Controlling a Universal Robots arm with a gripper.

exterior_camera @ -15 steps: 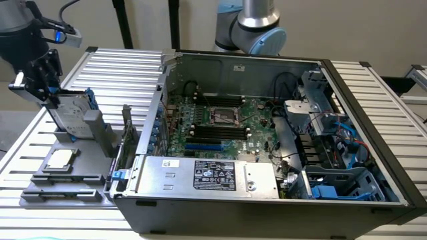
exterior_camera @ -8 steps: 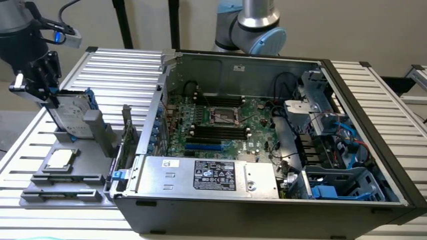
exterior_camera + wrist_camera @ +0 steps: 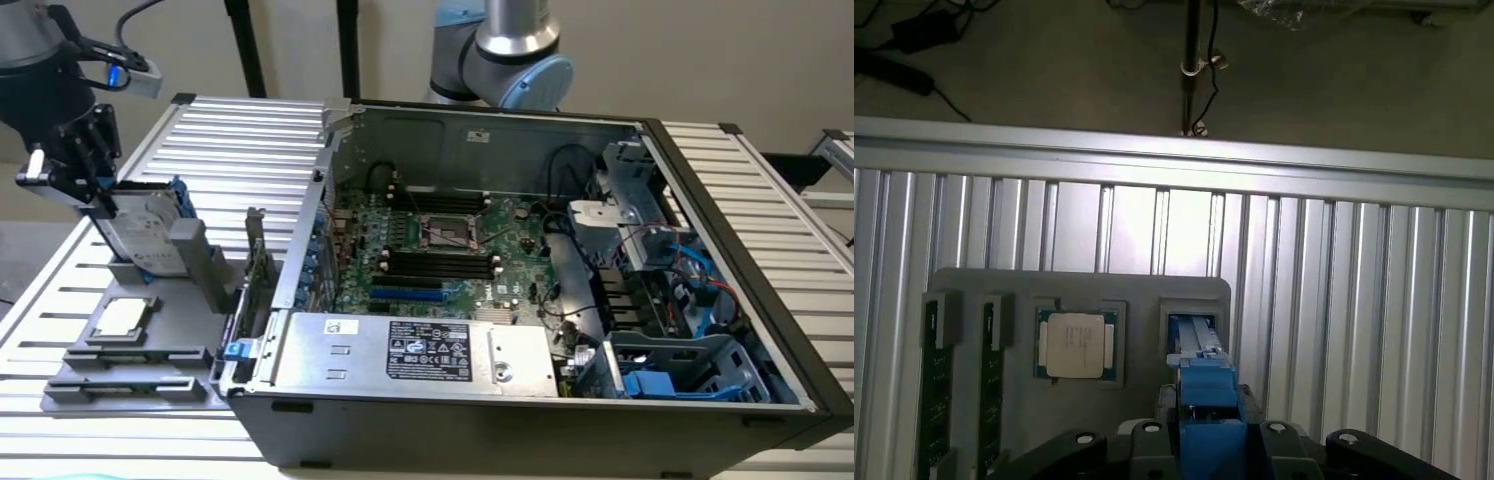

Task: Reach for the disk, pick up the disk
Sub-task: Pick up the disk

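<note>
1 disk (image 3: 144, 235) upright in grey tray (image 3: 80, 395), top edge @ gripper (image 3: 99, 205)

The disk (image 3: 142, 232) is a flat silver-grey metal drive with a pale label, edged by a blue plastic frame. It stands on edge, nearly upright with a slight lean, in a slot of the grey tray (image 3: 187, 375), at nine o'clock from the open computer case (image 3: 534, 425). The wrist view shows its narrow blue edge end-on.
</note>
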